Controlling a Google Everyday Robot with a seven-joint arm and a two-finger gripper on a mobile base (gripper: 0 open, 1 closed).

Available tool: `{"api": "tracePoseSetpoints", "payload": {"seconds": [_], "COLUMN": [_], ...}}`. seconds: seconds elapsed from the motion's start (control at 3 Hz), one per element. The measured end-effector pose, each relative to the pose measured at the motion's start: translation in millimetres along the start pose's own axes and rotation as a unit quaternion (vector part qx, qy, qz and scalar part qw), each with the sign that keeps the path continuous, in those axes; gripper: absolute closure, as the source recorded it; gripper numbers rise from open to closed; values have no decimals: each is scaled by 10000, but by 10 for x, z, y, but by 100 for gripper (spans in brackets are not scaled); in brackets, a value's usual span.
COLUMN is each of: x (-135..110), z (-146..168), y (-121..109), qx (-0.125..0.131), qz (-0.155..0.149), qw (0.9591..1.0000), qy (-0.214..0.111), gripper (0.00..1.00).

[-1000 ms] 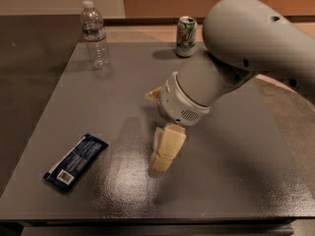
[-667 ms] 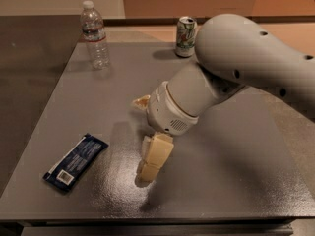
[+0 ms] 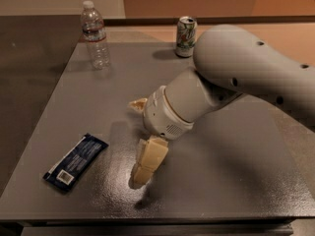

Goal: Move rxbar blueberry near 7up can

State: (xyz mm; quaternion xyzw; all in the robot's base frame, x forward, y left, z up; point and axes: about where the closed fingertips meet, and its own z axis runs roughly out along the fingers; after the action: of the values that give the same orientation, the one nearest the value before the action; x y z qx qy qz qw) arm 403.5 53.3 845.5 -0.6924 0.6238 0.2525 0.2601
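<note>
pincer (image 3: 136, 140) low over table (image 3: 236, 171) ctr, fingers (image 3: 150, 156) spread | rxbar blueberry (image 3: 75, 162) near, not touching | 7up can (image 3: 186, 36) far edge

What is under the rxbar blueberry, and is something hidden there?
The rxbar blueberry lies flat on the grey table; anything beneath the wrapper is covered. The gripper is beside it, not touching.

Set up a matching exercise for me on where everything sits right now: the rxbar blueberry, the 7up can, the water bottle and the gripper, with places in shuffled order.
Things:
1. rxbar blueberry
2. 7up can
3. water bottle
4. gripper

Places:
A. upright at the far edge of the table, right of the bottle
B. lying flat near the front-left corner
C. upright at the far-left corner
D. over the front middle, just right of the bar, fingers apart and holding nothing

Pairs: 1-B, 2-A, 3-C, 4-D.
</note>
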Motion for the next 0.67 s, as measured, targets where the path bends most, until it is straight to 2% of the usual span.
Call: {"api": "tracePoseSetpoints", "payload": {"seconds": [0.33, 0.67], "x": [-47, -106], "z": [199, 390], "y": [-28, -102], "qx": [260, 499], "qz": [-95, 4], "qw": [9991, 9968], "qy": [-308, -627], "gripper": [0, 0]}}
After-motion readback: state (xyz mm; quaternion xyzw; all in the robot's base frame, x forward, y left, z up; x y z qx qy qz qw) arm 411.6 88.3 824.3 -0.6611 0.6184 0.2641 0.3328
